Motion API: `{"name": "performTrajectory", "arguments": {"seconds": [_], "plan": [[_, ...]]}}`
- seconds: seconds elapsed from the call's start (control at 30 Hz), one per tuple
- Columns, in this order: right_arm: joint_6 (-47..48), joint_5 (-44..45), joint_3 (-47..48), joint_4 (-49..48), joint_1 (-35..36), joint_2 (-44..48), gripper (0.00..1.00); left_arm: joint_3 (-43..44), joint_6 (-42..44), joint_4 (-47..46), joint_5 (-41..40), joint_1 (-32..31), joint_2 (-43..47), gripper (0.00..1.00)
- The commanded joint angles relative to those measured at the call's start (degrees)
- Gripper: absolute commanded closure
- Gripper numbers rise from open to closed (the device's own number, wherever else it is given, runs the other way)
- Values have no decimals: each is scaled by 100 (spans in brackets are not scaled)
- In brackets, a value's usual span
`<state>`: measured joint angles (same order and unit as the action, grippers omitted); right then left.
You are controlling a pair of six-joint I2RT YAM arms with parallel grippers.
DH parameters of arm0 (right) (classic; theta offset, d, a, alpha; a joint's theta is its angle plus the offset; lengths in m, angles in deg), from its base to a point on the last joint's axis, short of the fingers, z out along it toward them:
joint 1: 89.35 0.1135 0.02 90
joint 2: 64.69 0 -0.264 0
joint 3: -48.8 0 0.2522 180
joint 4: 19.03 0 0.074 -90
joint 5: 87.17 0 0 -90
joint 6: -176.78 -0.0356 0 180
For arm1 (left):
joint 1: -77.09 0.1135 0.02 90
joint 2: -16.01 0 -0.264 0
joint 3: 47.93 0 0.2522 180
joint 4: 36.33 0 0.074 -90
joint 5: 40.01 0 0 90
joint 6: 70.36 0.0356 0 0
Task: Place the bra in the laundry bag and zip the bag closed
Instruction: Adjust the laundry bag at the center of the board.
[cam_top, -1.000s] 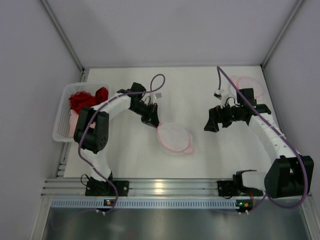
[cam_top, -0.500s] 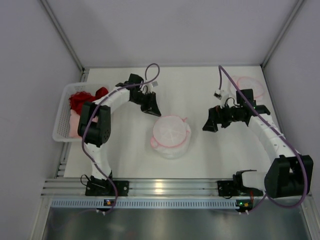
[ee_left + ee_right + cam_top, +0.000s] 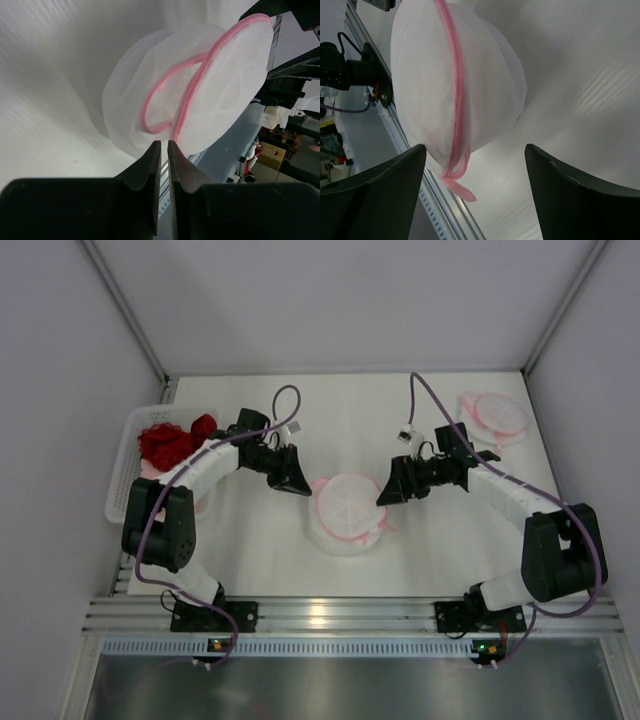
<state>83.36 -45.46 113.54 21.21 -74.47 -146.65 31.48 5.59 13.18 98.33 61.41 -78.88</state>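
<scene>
The white mesh laundry bag with pink trim stands domed at the table's middle. It also shows in the left wrist view and the right wrist view. The red bra lies in the white basket at the far left. My left gripper is shut and empty just off the bag's left edge, its tips close to the pink zip line. My right gripper is wide open at the bag's right side, facing it, with a pink tab hanging below the bag.
A second white and pink laundry bag lies flat at the back right. The basket stands at the table's left edge. Enclosure walls stand on the left, the right and the back. A metal rail runs along the near edge.
The left gripper rose slightly, staying by the bag's left edge. The right arm swung left to the bag's right side. The bag went from lying tilted to standing domed.
</scene>
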Motion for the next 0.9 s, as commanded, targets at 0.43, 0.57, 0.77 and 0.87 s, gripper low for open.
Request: {"name": "performTrajectory", "arguments": {"seconds": [0.43,0.57,0.77,0.87], "plan": [[-352,-655,324,-661,596,-409,94,-53,-582,-841,238,-216,-11,85],[-413,-506,474,-758,561,-479,100,273,-582,-1017,176,-216,-345,87],[-545,-496,930,-881,-44,-848,100,940,-644,-1360,-34,-216,-706,88],[-703,-916,1071,-987,-230,-1042,100,1143,-530,-1369,-96,-216,-663,84]]}}
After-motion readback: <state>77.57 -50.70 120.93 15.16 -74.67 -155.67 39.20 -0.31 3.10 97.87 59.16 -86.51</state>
